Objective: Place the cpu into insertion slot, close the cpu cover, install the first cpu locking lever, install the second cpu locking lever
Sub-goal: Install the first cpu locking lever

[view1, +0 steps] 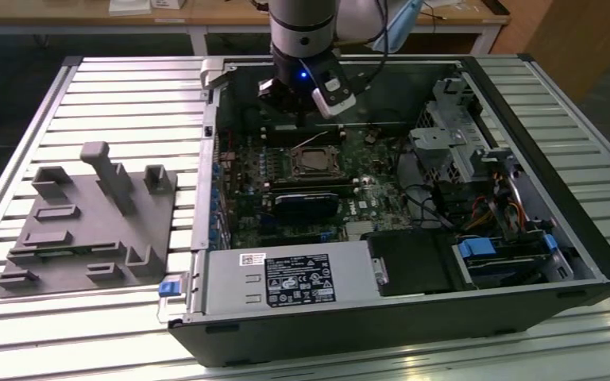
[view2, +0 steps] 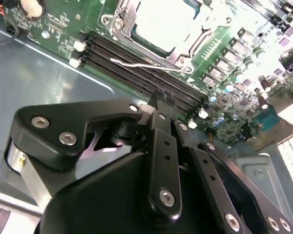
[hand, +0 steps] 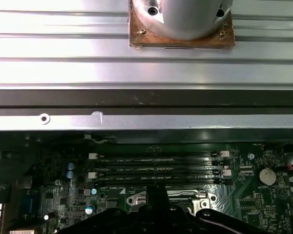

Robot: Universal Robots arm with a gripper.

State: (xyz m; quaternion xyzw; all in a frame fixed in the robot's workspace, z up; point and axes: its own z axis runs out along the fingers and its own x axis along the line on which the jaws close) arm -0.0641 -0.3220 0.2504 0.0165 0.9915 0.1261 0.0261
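Observation:
The cpu (view2: pixel 158 22) shows its pale face inside the insertion slot (hand: pixel 195 197) on the green board, at the case's middle in the exterior view (view1: pixel 313 163). The silvery cpu cover (view2: pixel 124 19) lies flat around it. A thin wire locking lever (view2: pixel 136 63) sticks out over the long memory slots (hand: pixel 156 168); it appears as a pale wire (view1: pixel 310 141) in the exterior view. My gripper (view1: pixel 303 119) hangs just above the memory slots, beside the socket's far edge. It is shut (view2: pixel 158 95) with nothing seen between its fingers, and its tip (hand: pixel 154 192) points down at the memory slots.
The open computer case (view1: pixel 591 262) lies on a slatted metal table. A grey power supply box (view1: pixel 289 282) fills its near side, a black card (view1: pixel 307 208) sits below the socket, and drive bays with cables (view1: pixel 496 254) stand on the exterior view's right. A grey fixture block (view1: pixel 83 226) rests left of the case.

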